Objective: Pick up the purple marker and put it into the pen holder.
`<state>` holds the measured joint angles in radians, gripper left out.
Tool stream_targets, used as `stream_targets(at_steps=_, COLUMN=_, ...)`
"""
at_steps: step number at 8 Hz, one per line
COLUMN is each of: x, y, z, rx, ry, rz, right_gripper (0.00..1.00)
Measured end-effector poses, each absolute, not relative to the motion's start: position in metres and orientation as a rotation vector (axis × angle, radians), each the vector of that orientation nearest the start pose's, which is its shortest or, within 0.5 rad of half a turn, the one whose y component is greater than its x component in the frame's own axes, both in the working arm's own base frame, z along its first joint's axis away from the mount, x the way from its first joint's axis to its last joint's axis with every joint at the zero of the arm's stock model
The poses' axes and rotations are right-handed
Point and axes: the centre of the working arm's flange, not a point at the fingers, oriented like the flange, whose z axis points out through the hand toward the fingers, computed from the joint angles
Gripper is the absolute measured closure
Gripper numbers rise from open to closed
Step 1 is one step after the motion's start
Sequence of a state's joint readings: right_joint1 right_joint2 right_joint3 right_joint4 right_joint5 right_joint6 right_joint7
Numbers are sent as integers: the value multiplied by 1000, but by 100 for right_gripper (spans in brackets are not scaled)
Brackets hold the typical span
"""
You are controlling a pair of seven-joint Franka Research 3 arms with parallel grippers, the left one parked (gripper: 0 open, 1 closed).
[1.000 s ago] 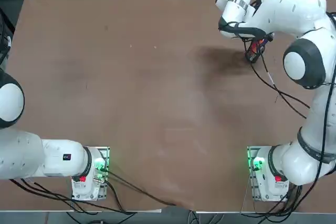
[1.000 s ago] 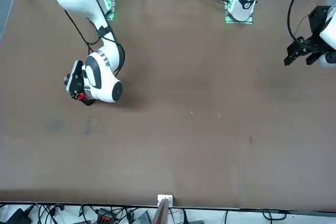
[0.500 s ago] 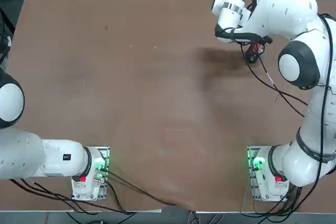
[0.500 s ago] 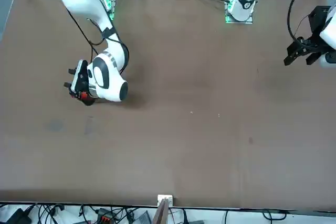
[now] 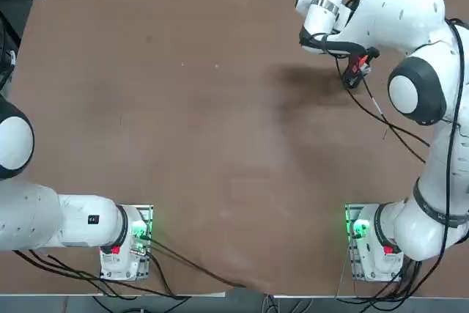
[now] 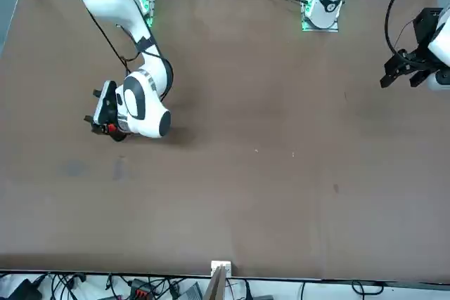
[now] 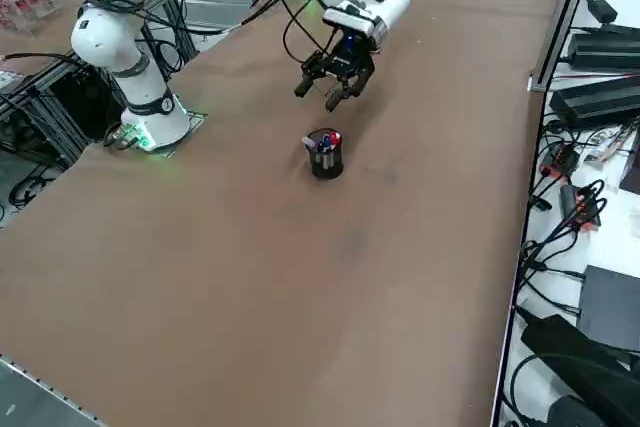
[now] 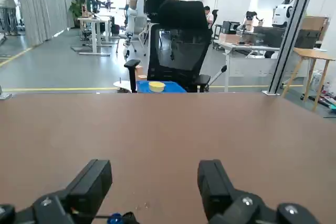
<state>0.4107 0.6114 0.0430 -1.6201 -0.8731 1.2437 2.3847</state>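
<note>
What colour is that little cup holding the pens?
Black; the pen holder shows best from the right side.

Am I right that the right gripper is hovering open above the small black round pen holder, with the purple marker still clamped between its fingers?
Not quite: the right gripper does hover open above the small black round pen holder, but it holds nothing. The right wrist view shows bare table between its fingers, and the right side view shows the spread fingers empty. No purple marker can be made out on the table.

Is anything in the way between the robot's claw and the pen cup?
No, nothing visible is. The right gripper hangs open and empty close to the pen holder, with only open air between them.
</note>
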Motion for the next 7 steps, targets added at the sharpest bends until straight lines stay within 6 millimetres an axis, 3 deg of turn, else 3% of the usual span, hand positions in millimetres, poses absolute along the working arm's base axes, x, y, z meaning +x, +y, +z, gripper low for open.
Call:
stream_targets(at_steps=3, x=589, y=156, z=315, rx=1420, ry=-1454, rz=577, right_gripper=0)
stream_targets(at_steps=7, x=617, y=107, z=385, rx=1840, ry=-1391, rz=90, right_gripper=0)
